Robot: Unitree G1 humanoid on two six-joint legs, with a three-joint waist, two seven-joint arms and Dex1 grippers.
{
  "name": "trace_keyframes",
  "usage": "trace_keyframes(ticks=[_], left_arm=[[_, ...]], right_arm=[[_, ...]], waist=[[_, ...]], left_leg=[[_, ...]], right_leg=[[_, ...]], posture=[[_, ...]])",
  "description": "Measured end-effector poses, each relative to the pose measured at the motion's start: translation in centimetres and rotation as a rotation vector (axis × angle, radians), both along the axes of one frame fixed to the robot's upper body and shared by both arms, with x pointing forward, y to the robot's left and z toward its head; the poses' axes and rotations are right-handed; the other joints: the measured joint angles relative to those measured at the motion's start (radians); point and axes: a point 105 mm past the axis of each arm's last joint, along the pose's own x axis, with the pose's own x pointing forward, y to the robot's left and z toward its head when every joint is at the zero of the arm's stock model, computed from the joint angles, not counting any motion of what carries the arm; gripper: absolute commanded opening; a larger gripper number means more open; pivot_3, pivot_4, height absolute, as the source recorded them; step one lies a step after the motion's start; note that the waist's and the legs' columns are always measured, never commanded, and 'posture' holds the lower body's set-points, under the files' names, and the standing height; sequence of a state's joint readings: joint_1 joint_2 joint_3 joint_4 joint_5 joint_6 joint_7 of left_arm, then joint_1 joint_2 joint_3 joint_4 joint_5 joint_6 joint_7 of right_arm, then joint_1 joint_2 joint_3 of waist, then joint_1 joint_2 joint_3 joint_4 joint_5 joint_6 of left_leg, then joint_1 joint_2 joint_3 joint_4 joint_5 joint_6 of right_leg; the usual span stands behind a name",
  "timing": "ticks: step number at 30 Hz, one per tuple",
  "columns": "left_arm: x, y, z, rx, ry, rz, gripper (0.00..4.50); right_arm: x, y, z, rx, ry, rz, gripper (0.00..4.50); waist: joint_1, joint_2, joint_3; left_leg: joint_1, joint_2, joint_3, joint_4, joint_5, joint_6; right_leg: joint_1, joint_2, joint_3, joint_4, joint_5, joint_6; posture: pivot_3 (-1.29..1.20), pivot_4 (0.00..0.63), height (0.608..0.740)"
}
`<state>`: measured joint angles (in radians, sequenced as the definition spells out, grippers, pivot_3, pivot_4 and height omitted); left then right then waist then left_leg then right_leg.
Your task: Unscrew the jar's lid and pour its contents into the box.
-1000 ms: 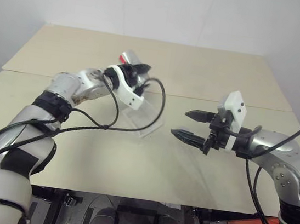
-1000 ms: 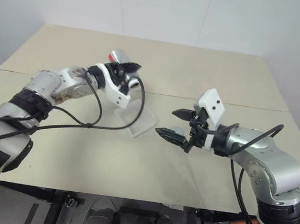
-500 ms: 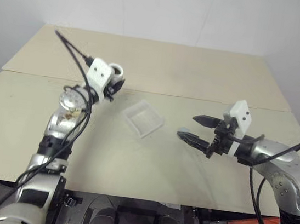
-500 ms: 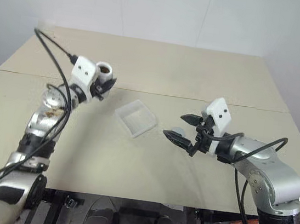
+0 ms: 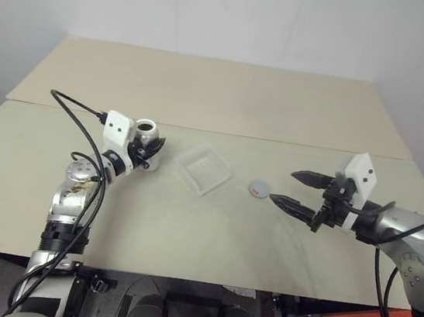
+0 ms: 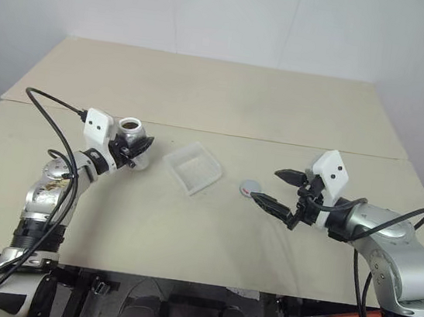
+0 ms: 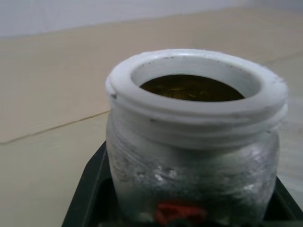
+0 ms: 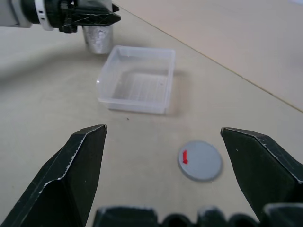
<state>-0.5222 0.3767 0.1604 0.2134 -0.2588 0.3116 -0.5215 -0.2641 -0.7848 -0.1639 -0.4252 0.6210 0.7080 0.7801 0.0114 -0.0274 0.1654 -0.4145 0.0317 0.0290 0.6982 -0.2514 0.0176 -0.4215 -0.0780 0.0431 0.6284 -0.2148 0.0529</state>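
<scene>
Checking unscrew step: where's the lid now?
In the head views the lid lies flat on the table, right of the box, just ahead of the open right gripper.

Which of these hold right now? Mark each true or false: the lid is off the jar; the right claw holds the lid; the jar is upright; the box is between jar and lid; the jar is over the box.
1. The lid is off the jar. True.
2. The right claw holds the lid. False: it is open, and the lid lies on the table.
3. The jar is upright in the left claw. True.
4. The box lies between jar and lid. True.
5. The jar is over the box. False: it is beside it.
</scene>
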Motion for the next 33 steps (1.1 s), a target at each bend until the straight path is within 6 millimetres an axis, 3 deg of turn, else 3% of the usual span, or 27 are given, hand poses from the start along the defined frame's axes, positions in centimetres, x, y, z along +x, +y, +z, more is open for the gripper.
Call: trace_keyframes(ticks=[3, 6, 8, 10, 12, 17, 18, 21, 23, 24, 26, 29, 31, 33], left_arm=[[0.5, -0.6, 0.5, 0.031, -0.027, -0.003, 1.96], [1.8, 0.4, 2.1, 0.207, -0.104, 0.024, 1.96], [2.6, 0.4, 4.6, 0.239, -0.169, 0.018, 1.96], [3.1, -0.9, 8.3, 0.243, -0.264, -0.022, 1.96], [3.2, -1.7, 9.9, 0.33, -0.337, -0.056, 1.96], [4.5, -2.8, 8.6, 0.825, -0.455, -0.101, 1.96], [4.8, -3.0, 9.3, 0.927, -0.504, -0.09, 1.96], [5.0, -3.8, 14.2, 1.345, -0.773, -0.035, 1.96], [4.0, -6.4, 17.9, 1.687, -1.086, -0.043, 1.96], [3.6, -7.8, 18.2, 1.768, -1.187, -0.072, 1.96], [3.8, -9.9, 16.1, 1.901, -1.281, -0.179, 1.96], [4.4, -12.2, 9.0, 2.066, -1.297, -0.452, 1.96], [4.4, -13.1, 5.7, 2.149, -1.322, -0.581, 1.96], [4.3, -13.6, 4.1, 2.21, -1.357, -0.654, 1.96]], right_arm=[[0.1, 0.0, 0.2, -0.001, -0.007, -0.005, 4.48], [0.1, 0.2, 0.5, -0.006, -0.024, -0.001, 4.48], [0.1, 0.2, 0.5, -0.01, -0.025, -0.007, 4.48], [0.1, 0.3, 0.6, -0.011, -0.026, -0.005, 4.48], [-0.1, 0.6, 0.9, -0.013, -0.04, 0.0, 4.48], [-0.1, 0.8, 1.1, -0.011, -0.052, -0.012, 4.48], [-0.1, 0.8, 1.1, -0.008, -0.055, -0.013, 4.48], [-0.3, 1.1, 1.3, -0.003, -0.064, -0.004, 4.48], [-0.3, 1.2, 1.4, -0.001, -0.071, -0.006, 4.48], [-0.3, 1.3, 1.5, 0.002, -0.075, -0.005, 4.48], [-0.2, 1.6, 1.6, 0.003, -0.083, 0.0, 4.48], [-0.2, 2.2, 1.6, 0.0, -0.081, 0.014, 4.48], [0.0, 2.3, 1.8, 0.003, -0.087, 0.001, 4.48], [0.0, 2.6, 2.4, 0.01, -0.106, -0.006, 4.48]], waist=[[0.002, 0.0, 0.0], [-0.001, 0.0, 0.0], [-0.001, 0.0, 0.0], [0.002, 0.0, 0.0], [0.001, 0.0, 0.0], [-0.001, 0.0, 0.0], [0.0, -0.001, 0.0], [0.001, -0.003, 0.002], [0.004, -0.003, 0.002], [0.009, -0.002, 0.001], [0.018, 0.0, 0.0], [0.019, 0.0, 0.0], [0.016, -0.001, 0.0], [0.008, 0.0, 0.0]], left_leg=[[0.0, 0.0, 0.0, 0.0, 0.0, 0.0], [0.001, 0.0, 0.0, -0.001, 0.0, 0.0], [0.0, 0.0, 0.0, -0.001, 0.0, 0.0], [-0.001, -0.001, 0.0, -0.001, 0.0, 0.0], [-0.001, -0.001, 0.001, -0.001, 0.0, 0.0], [0.0, 0.0, 0.001, -0.001, 0.0, 0.0], [-0.001, 0.0, 0.001, -0.001, 0.0, 0.0], [-0.004, -0.001, 0.0, -0.002, 0.0, 0.0], [-0.005, -0.002, 0.001, -0.001, 0.0, 0.001], [-0.005, -0.003, 0.001, -0.001, -0.001, 0.001], [-0.003, -0.004, 0.002, -0.001, -0.001, 0.001], [-0.003, -0.003, 0.003, -0.001, 0.0, 0.0], [-0.005, -0.002, 0.002, 0.0, 0.0, 0.0], [-0.006, -0.002, 0.002, -0.001, 0.0, 0.0]], right_leg=[[0.0, 0.0, 0.0, 0.0, 0.0, 0.0], [0.0, 0.001, 0.0, -0.002, 0.0, 0.0], [-0.001, 0.0, 0.0, -0.001, 0.0, 0.0], [0.0, 0.0, -0.001, 0.0, 0.0, 0.0], [0.0, 0.0, 0.0, 0.0, 0.0, 0.0], [-0.001, 0.001, 0.0, -0.003, 0.0, 0.0], [-0.002, 0.001, 0.0, -0.003, 0.0, 0.0], [-0.002, 0.001, -0.001, -0.002, 0.001, 0.001], [-0.002, -0.001, 0.0, -0.005, 0.001, 0.002], [-0.001, -0.002, 0.0, -0.005, 0.0, 0.003], [0.0, -0.003, 0.0, -0.004, 0.0, 0.003], [-0.003, -0.002, 0.0, -0.004, 0.0, 0.003], [-0.004, -0.001, 0.0, -0.003, 0.0, 0.003], [-0.006, 0.0, 0.001, 0.001, 0.0, 0.003]], posture=[[0.0, 0.15, 0.74], [0.0, 0.15, 0.74], [0.0, 0.15, 0.74], [0.0, 0.15, 0.74], [0.0, 0.15, 0.74], [0.0, 0.15, 0.74], [0.0, 0.15, 0.74], [0.0, 0.15, 0.74], [0.0, 0.15, 0.74], [0.0, 0.15, 0.74], [0.0, 0.15, 0.74], [0.0, 0.15, 0.74], [0.0, 0.15, 0.74], [0.0, 0.15, 0.74]])
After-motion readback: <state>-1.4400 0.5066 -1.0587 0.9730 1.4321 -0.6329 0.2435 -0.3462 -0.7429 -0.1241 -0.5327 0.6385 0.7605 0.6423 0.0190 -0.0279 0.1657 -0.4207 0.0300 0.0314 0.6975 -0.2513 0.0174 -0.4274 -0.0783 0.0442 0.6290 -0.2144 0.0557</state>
